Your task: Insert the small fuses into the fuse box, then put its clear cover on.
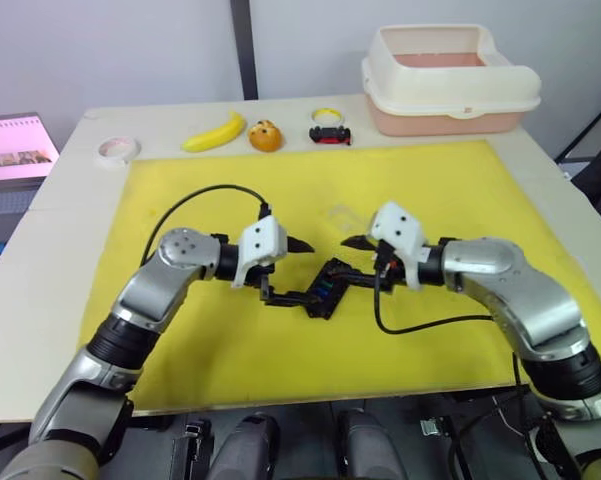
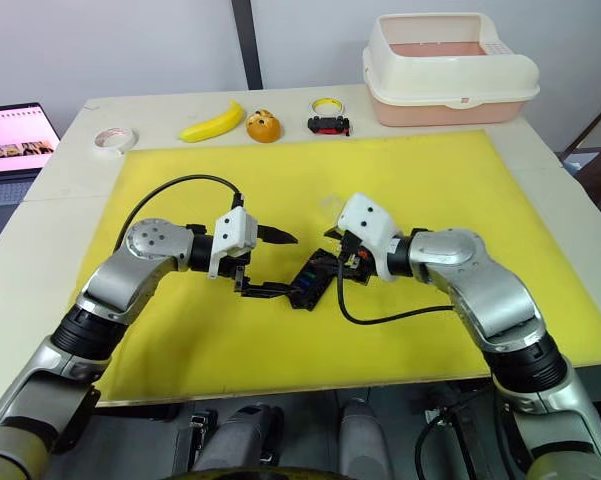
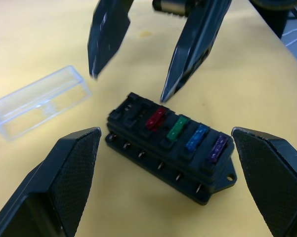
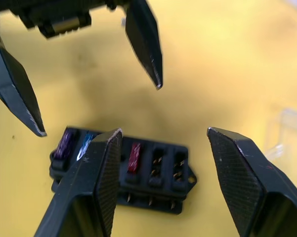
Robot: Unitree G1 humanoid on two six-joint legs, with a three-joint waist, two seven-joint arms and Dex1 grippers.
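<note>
The black fuse box (image 3: 153,163) lies on the yellow mat (image 1: 460,190) between my two grippers. Red (image 3: 155,118), green (image 3: 178,127), blue (image 3: 196,137) and purple (image 3: 217,148) small fuses sit in its slots. Two slots at one end (image 4: 167,165) show bare metal contacts. The clear cover (image 3: 39,103) lies on the mat just beyond the box, open side up. My left gripper (image 1: 292,270) and right gripper (image 1: 350,262) face each other over the box, both open and holding nothing.
Along the table's far edge lie a white tape roll (image 1: 117,149), a banana (image 1: 215,132), an orange fruit (image 1: 265,135), a small black-and-red toy car (image 1: 330,135) and a beige bin (image 1: 450,80). A laptop (image 1: 15,145) stands at the far left.
</note>
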